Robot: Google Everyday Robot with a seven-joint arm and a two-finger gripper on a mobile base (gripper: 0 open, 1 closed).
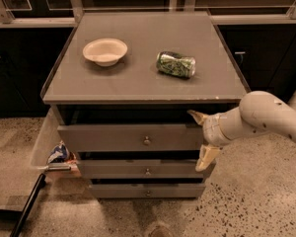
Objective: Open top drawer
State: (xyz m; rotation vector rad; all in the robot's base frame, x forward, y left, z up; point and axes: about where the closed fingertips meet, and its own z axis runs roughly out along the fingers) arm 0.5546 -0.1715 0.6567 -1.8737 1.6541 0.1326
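The top drawer [118,137] sits just under the cabinet's surface [138,83], its wide grey front standing a little forward of the frame with a dark gap above it. Its small round knob [147,141] lies to the left of the fingers [196,116]. The gripper [197,139] is at the right end of that front. Its fingers are spread apart, one at the front's top corner and the other hanging past its bottom edge. I cannot tell whether either one touches the panel. Below the lower finger are the middle drawer [138,169] and the bottom drawer [138,190]. The white arm [266,115] reaches away to the right of the fingers. Above and left of them, on the surface, lie a crushed green can [175,64] and, farther left, a pale bowl [105,51].
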